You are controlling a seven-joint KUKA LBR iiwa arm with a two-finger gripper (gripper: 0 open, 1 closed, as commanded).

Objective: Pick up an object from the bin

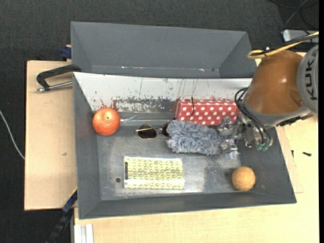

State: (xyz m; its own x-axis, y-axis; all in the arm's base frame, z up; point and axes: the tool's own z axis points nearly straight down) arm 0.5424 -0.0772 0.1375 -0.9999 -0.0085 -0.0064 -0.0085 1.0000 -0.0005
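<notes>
Down low w/ gripper [229,137] at approx 3 o'clock in grey bin [109,153], right at the 3 o'clock end of a blue-grey shaggy cloth [195,138] lying mid-bin; can't tell if touching it, nor whether spread or pressed together. Probably the pick, judging by nearness. To do it well: go straight down into the thick of the pile, bite a fat fold, not loose fringe; lift gently & watch for snagging. Keep clear of red white-dotted box [207,110] just beside the cloth at its 12 o'clock, hard-edged, prob. card. Soft, limp, fuzzy, so likely to sag & drape. Elsewhere: round tan ball [243,178] at 4 o'clock, smooth; glossy red apple [106,121] at 9; dark sunglasses [148,132] between apple & cloth; flat green-patterned pad [154,173] at 7.
</notes>
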